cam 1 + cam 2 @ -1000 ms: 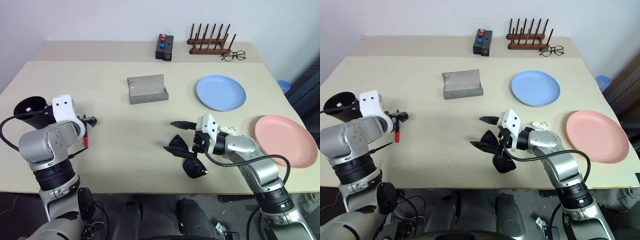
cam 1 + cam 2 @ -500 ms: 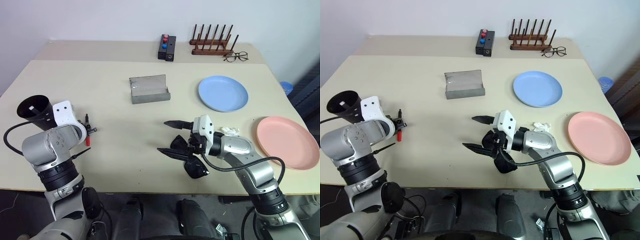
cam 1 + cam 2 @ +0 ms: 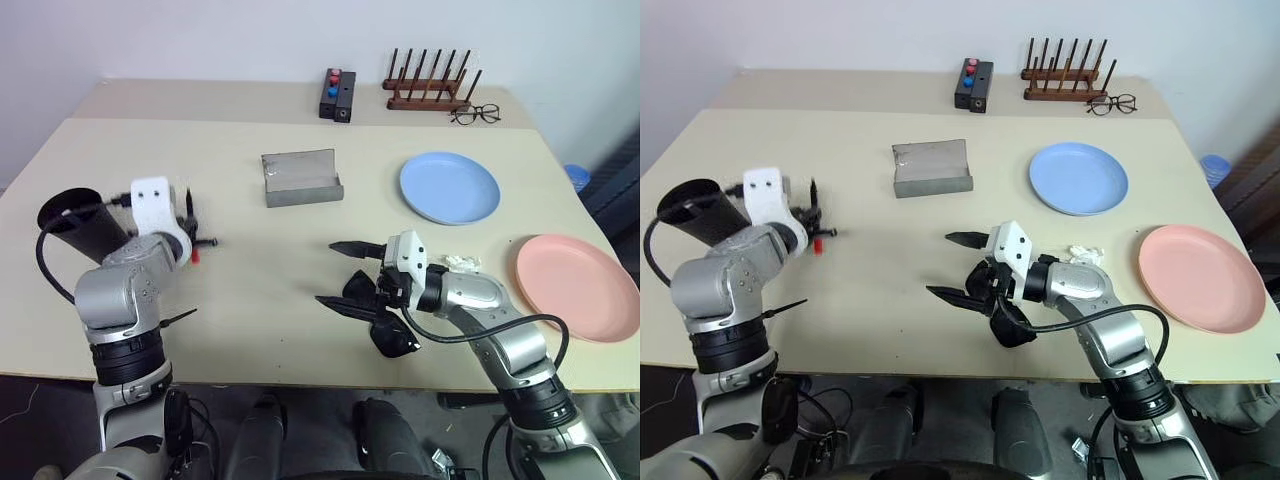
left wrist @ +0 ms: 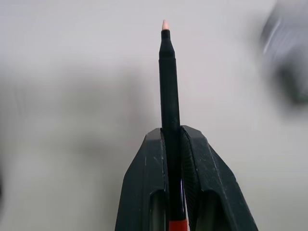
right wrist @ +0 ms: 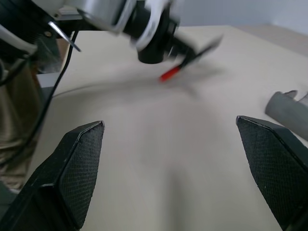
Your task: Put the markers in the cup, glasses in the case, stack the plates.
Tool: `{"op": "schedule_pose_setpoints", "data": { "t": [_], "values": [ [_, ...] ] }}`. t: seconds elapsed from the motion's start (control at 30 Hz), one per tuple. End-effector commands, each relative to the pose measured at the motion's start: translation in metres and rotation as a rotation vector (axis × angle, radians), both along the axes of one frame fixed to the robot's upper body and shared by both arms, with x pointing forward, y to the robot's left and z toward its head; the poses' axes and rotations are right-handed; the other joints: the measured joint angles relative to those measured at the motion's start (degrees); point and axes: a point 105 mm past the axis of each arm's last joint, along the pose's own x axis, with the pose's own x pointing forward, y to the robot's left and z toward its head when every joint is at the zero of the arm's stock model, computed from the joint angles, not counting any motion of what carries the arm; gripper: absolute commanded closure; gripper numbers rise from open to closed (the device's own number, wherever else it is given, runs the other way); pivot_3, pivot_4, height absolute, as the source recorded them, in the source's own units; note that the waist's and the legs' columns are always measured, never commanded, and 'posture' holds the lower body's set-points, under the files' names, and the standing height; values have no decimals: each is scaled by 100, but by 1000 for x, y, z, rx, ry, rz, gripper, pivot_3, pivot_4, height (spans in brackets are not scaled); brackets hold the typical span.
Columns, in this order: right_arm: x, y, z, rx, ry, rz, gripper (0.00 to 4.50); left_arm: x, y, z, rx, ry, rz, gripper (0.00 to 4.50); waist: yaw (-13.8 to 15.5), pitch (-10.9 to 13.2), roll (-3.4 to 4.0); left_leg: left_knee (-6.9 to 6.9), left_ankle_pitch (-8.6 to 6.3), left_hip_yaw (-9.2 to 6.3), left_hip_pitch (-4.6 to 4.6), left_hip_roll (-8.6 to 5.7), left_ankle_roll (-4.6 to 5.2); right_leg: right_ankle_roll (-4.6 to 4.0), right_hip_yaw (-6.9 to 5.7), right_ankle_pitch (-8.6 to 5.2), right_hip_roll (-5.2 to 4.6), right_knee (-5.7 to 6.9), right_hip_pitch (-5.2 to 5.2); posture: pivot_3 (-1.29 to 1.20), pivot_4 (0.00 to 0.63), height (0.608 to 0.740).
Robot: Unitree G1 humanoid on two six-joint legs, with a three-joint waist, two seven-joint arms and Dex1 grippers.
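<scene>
My left gripper (image 4: 173, 139) is shut on the black marker (image 4: 169, 91) with a red section, held off the table at the left with its tip past the fingertips. The red end (image 3: 196, 256) shows below the hand. The black cup (image 3: 78, 222) stands just left of that arm. My right gripper (image 3: 330, 273) stands open above the table's middle, pointing left, with the black sunglasses (image 3: 388, 330) lying under its wrist. Farther back lies the open grey case (image 3: 302, 178). At the right sit the light blue plate (image 3: 449, 187) and the pink plate (image 3: 575, 285), apart.
A black box with red and blue buttons (image 3: 336, 94), a wooden peg rack (image 3: 430, 92) and wire-framed spectacles (image 3: 477, 114) stand along the back edge. A small white crumpled item (image 3: 462, 262) lies between my right arm and the pink plate.
My left gripper closed on the marker lying on the table, then lifted it and turned a little. The right arm stayed in place.
</scene>
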Motion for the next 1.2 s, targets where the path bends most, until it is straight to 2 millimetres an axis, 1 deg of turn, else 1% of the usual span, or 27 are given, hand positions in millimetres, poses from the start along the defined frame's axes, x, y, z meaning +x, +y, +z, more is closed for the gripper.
{"op": "schedule_pose_setpoints", "data": {
  "t": [0.03,0.07,0.1,0.17,0.27,0.4,0.5,0.6,0.7,0.83,1.2],
  "values": [
    [15,1,38,149,-116,-74,0,-13,18,73,125,-386,128,4421,-19,1,1,-1,0,0,1,0,0,-1,0,0,0,0,-1,0,150,740],
    [17,1,44,181,-121,-84,0,-16,21,80,151,-432,151,4421,-22,0,2,-3,0,0,0,0,0,-1,1,2,0,1,-4,0,150,740],
    [19,2,53,240,-109,-93,0,-19,27,84,181,-460,191,4421,-17,0,2,-5,1,0,0,1,0,-1,1,2,1,1,-5,0,150,740],
    [17,6,63,301,-89,-77,0,-24,40,87,214,-490,260,4421,-1,0,2,-9,1,0,0,1,0,1,1,2,1,-1,-4,0,150,740],
    [3,15,67,322,-64,12,0,-36,61,94,272,-538,385,4421,20,0,2,-10,1,0,-2,1,0,2,0,1,1,-2,-3,0,150,740],
    [-9,23,66,329,-53,71,0,-51,80,99,348,-576,500,4421,7,0,2,-9,1,0,-3,1,1,2,0,1,1,-1,-4,0,150,740],
    [-16,30,65,331,-37,112,0,-56,90,90,363,-559,544,4421,1,0,2,-9,1,0,-1,1,1,2,0,1,1,0,-4,0,150,740],
    [-21,35,63,342,3,146,0,-58,92,80,374,-546,546,4421,4,0,2,-9,1,0,-1,1,0,2,0,1,1,2,-4,0,150,740],
    [-22,36,62,349,22,151,0,-63,94,72,410,-531,567,4421,4,0,2,-7,1,0,-2,1,0,2,0,1,1,1,-3,0,150,740],
    [-21,36,61,351,40,152,0,-66,102,53,397,-478,601,4421,4,0,1,-8,1,0,0,1,0,1,0,1,1,3,-4,0,150,740],
    [-20,35,61,353,53,153,0,-64,108,26,361,-437,593,4421,3,-1,1,-8,1,0,0,1,1,0,0,1,1,2,-4,0,150,740]
  ]
}}
